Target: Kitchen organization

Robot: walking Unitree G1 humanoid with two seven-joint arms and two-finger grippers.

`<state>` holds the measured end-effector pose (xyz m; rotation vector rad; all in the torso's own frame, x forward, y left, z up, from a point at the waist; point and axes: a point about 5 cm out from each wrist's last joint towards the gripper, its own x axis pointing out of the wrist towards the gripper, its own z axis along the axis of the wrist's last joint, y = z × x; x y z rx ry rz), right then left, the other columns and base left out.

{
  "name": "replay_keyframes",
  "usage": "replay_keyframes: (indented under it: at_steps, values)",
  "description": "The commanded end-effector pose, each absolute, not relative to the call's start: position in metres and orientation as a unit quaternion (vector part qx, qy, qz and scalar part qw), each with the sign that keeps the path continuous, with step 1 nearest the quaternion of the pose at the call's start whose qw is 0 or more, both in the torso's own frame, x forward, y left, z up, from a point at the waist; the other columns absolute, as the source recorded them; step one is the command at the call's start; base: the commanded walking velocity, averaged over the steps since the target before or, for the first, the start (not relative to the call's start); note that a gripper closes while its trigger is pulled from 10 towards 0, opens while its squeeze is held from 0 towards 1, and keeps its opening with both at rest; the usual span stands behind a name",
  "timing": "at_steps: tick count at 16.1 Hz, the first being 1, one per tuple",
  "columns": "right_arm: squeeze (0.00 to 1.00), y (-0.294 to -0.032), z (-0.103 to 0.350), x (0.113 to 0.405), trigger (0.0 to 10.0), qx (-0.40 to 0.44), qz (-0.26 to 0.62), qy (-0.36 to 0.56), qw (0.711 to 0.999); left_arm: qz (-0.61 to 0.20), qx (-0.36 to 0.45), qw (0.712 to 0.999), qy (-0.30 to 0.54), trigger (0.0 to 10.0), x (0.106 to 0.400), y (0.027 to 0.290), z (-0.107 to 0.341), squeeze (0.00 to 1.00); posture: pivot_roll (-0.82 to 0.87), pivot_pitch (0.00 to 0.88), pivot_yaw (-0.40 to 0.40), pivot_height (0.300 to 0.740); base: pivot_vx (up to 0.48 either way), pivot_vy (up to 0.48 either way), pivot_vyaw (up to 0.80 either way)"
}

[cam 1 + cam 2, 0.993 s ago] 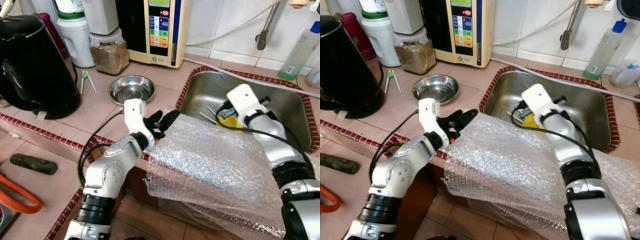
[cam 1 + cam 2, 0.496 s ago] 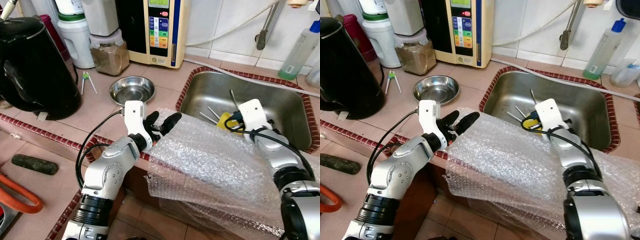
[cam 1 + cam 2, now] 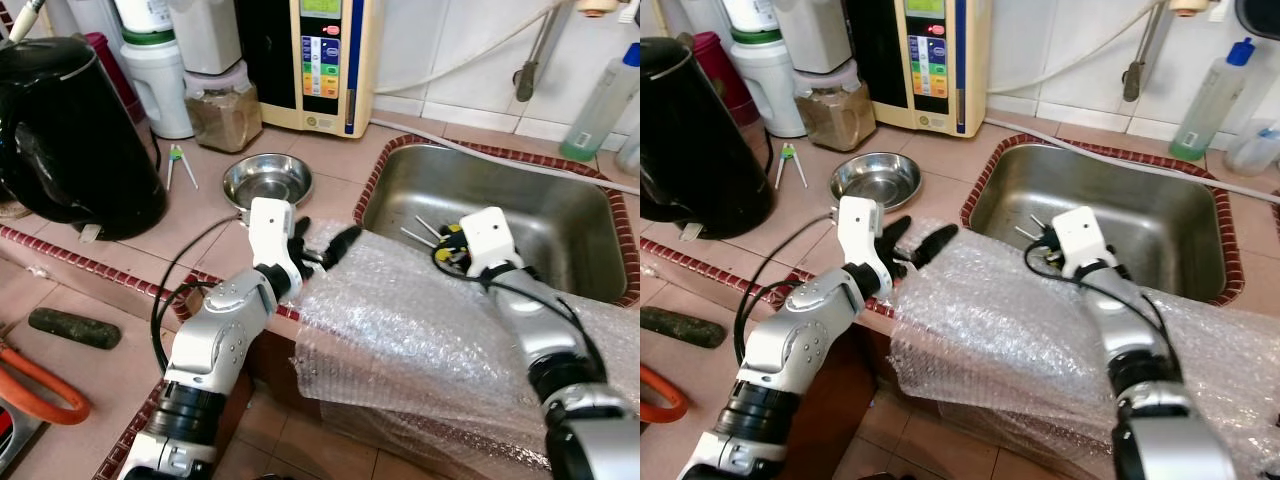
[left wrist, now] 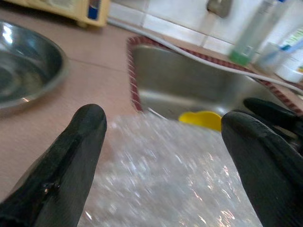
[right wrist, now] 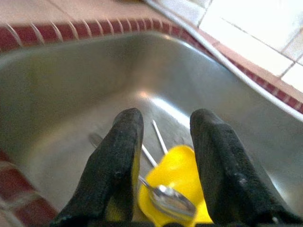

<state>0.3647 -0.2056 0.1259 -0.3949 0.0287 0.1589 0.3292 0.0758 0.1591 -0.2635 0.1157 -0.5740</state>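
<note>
Steel sink, yellow utensil between right gripper fingers

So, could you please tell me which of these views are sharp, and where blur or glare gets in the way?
Both eye views are sharp and evenly lit, with bright glints on the clear bubble wrap sheet. In the left wrist view the black fingers and the wrap are soft and out of focus. In the right wrist view the yellow plastic piece is clear, and the white wall tiles are overexposed.

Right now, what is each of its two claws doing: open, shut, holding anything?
Left gripper: open, holding nothing, over the bubble wrap at the sink's edge.
Right gripper: open, holding nothing, in the sink above a yellow thing and a spoon.
</note>
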Motion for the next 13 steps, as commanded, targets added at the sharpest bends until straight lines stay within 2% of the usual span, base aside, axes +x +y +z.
replay_keyframes:
  at_steps: [1, 2, 3, 5, 6, 8, 9, 11, 13]
  values:
    - [1.00, -0.200, 0.132, 0.364, 10.0, -0.179, 0.083, -0.009, 0.980, -0.262, -0.122, 0.956, 0.046, 10.0, 0.334, 0.080, 0.163, 1.00, 0.03, 0.050, 0.089, 0.740, 0.000, 0.000, 0.00]
    - [1.00, -0.174, 0.144, 0.356, 10.0, -0.121, 0.116, -0.054, 0.984, -0.219, -0.124, 0.967, 0.030, 10.0, 0.344, 0.091, 0.168, 1.00, 0.02, 0.052, 0.085, 0.740, 0.000, 0.000, 0.00]
    - [1.00, -0.154, 0.150, 0.345, 10.0, -0.106, 0.149, -0.082, 0.980, -0.185, -0.133, 0.973, 0.034, 10.0, 0.353, 0.098, 0.171, 1.00, 0.02, 0.055, 0.081, 0.740, 0.000, 0.000, 0.00]
    - [1.00, -0.124, 0.153, 0.323, 10.0, -0.086, 0.196, -0.108, 0.971, -0.147, -0.113, 0.982, 0.035, 10.0, 0.365, 0.106, 0.173, 1.00, 0.01, 0.058, 0.078, 0.740, 0.000, 0.000, 0.00]
    - [1.00, -0.118, 0.153, 0.318, 10.0, -0.081, 0.206, -0.111, 0.969, -0.138, -0.110, 0.984, 0.033, 10.0, 0.368, 0.108, 0.175, 1.00, 0.01, 0.058, 0.078, 0.740, 0.000, 0.000, 0.00]
    - [1.00, -0.090, 0.148, 0.284, 10.0, -0.081, 0.253, -0.104, 0.958, -0.050, -0.122, 0.991, 0.028, 10.0, 0.383, 0.125, 0.178, 1.00, -0.03, 0.067, 0.080, 0.740, 0.000, 0.000, 0.00]
    - [1.00, -0.086, 0.145, 0.273, 10.0, -0.073, 0.255, -0.089, 0.960, 0.001, -0.127, 0.991, 0.031, 10.0, 0.389, 0.133, 0.177, 1.00, -0.04, 0.070, 0.082, 0.740, 0.000, 0.000, 0.00]
    - [1.00, -0.083, 0.147, 0.263, 10.0, -0.066, 0.255, -0.087, 0.961, 0.052, -0.117, 0.991, 0.042, 10.0, 0.394, 0.141, 0.174, 1.00, -0.06, 0.076, 0.087, 0.740, 0.000, 0.000, 0.00]
    - [1.00, -0.090, 0.151, 0.260, 10.0, -0.073, 0.226, -0.097, 0.966, 0.077, -0.135, 0.986, 0.061, 10.0, 0.398, 0.145, 0.169, 1.00, -0.08, 0.082, 0.093, 0.740, 0.000, 0.000, 0.00]
